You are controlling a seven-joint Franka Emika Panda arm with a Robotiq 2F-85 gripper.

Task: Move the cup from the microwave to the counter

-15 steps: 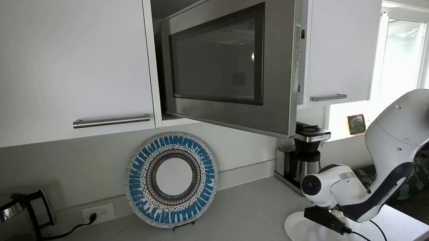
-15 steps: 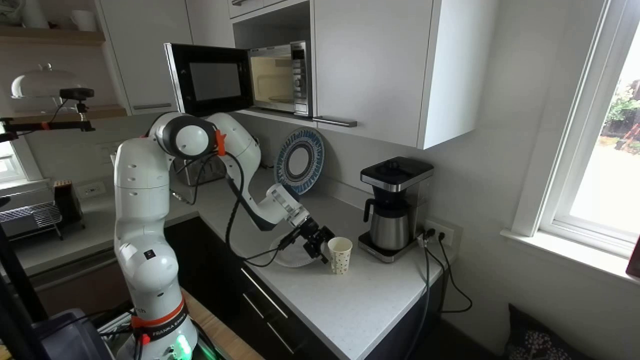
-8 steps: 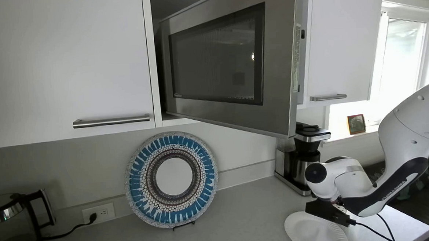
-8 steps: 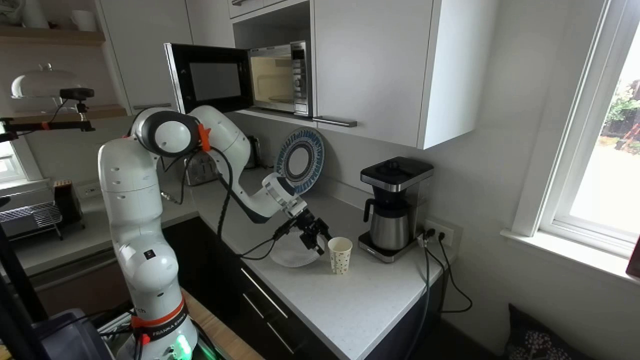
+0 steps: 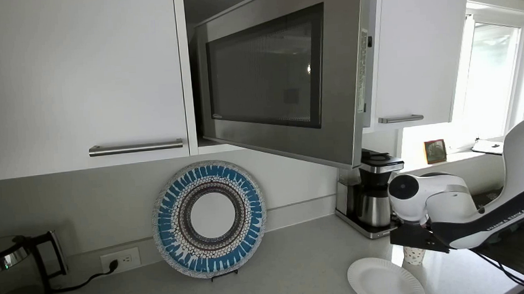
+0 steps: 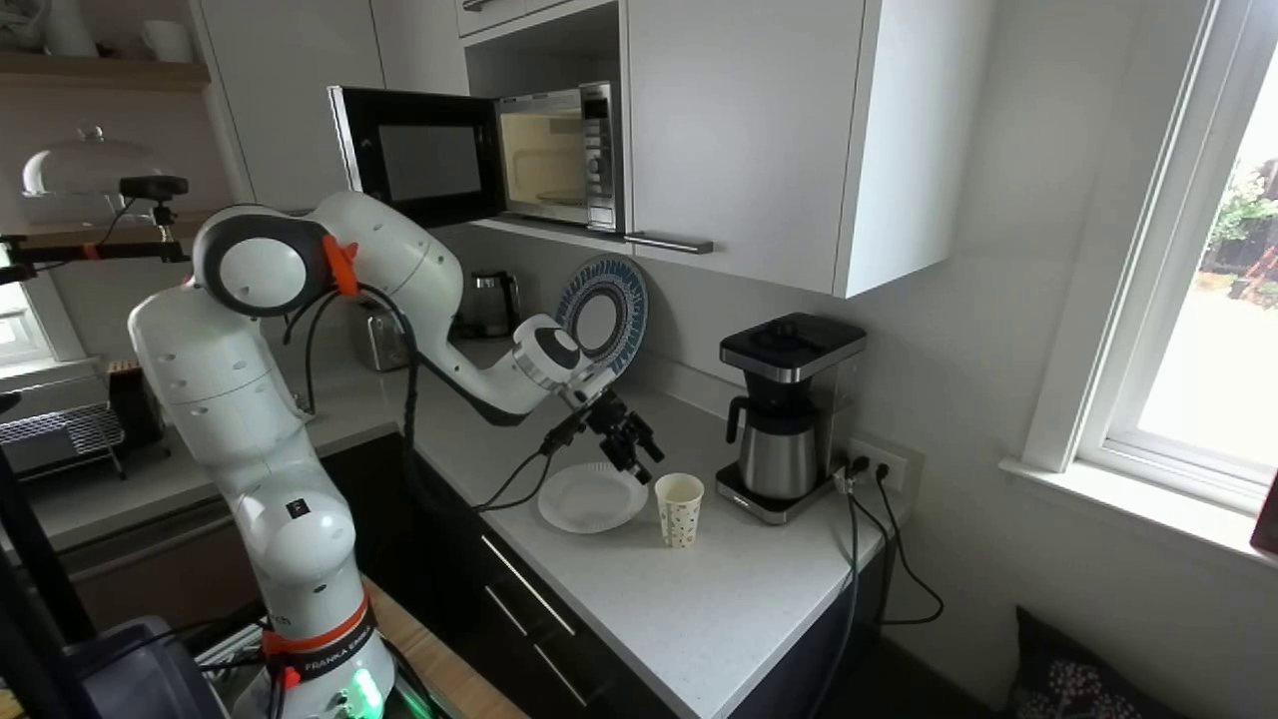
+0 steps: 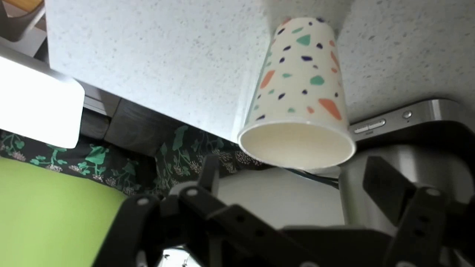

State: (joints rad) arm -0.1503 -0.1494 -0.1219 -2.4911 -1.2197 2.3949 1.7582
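Observation:
The cup, cream with small coloured flecks, stands upright on the light grey counter. In an exterior view only its lower part shows below my wrist. In the wrist view the cup appears upside down, its open rim toward me. My gripper is open and empty, above and beside the cup, apart from it. In the wrist view my fingers are spread wide with nothing between them. The microwave is up in the cabinet with its door wide open. I see no cup in its visible interior.
A white paper plate lies beside the cup. A coffee maker with steel carafe stands behind it. A round blue decorative plate leans at the back wall. A glass kettle is at the counter's far end. Cabinets hang above.
My gripper has moved up and back away from the cup, with the arm folding back toward its base. The white plate is now uncovered. The cup has stayed in place.

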